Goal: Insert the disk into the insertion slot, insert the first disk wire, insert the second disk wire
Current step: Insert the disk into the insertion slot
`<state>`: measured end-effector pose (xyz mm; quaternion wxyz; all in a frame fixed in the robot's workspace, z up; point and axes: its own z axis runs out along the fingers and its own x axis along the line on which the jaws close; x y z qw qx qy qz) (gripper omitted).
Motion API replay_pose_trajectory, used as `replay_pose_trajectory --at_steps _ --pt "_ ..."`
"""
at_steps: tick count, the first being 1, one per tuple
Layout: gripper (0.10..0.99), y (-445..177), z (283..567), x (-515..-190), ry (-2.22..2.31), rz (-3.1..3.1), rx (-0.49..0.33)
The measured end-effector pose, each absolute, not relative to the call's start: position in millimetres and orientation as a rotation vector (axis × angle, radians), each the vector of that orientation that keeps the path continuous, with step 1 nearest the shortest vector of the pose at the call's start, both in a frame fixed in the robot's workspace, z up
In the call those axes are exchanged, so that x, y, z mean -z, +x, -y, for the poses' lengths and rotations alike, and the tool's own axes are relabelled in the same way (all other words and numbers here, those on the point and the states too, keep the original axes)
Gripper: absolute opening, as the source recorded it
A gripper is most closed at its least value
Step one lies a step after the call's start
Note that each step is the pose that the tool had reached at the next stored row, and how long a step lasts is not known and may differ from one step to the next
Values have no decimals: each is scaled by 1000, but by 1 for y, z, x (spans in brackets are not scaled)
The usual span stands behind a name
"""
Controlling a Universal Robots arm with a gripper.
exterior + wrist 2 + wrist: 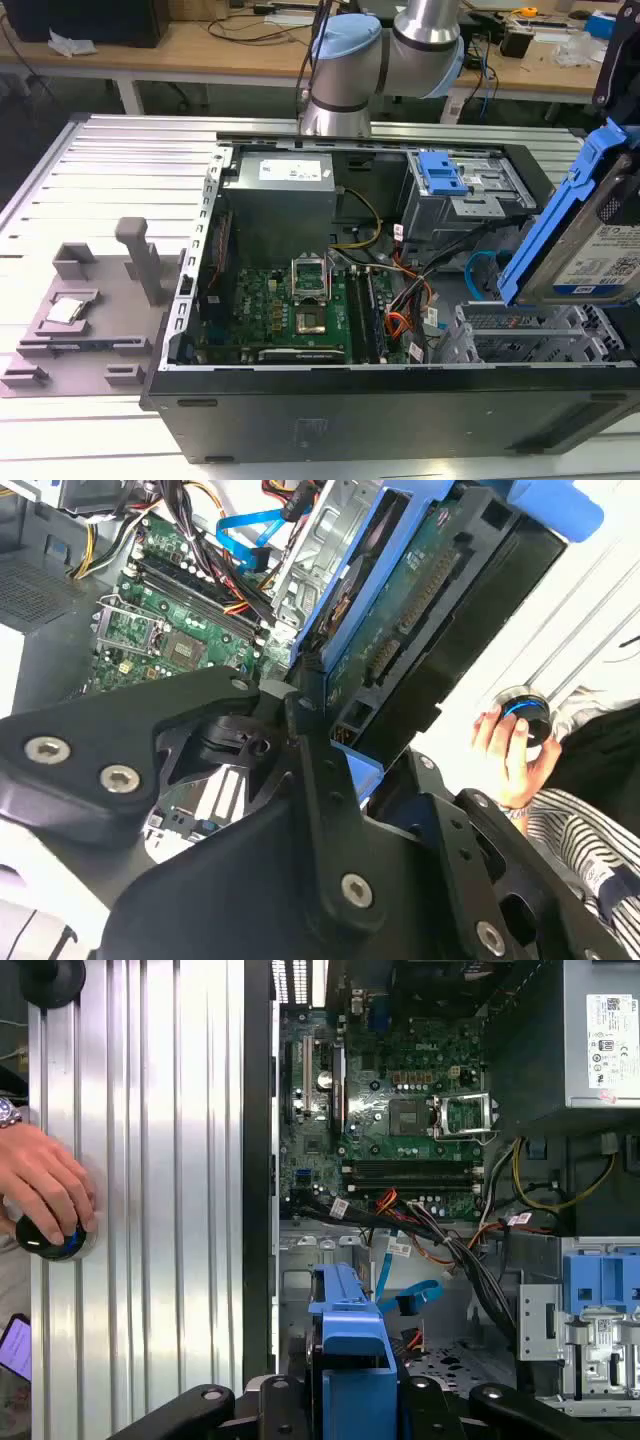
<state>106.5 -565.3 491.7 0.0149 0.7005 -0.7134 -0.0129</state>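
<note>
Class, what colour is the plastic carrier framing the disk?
Bright blue; the disk carrier shows best in the exterior view.

exterior: high, oblique over open case (pixel 350 420) | wrist views: close above it | shared: motherboard (pixel 268 302)

"The disk (pixel 610 245), what's it made of?"
"Dull grey-silver metal with a white paper label, framed in smooth, bright blue plastic."
"And the drive cage (pixel 520 338)?"
"Bare silver sheet metal, perforated."
"The light-blue cable (pixel 238 532)?"
"Thin and flat, in a glossy plastic skin."
"The desk (pixel 150 1160)?"
"Ribbed metal with a soft sheen. The computer case (pixel 380 420) is matt black."
</note>
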Motion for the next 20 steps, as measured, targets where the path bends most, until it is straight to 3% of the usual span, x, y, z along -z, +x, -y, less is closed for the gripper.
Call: replay_pose_trajectory --at_steps 20 --pt "365 101 552 -450 2177 2215 31"
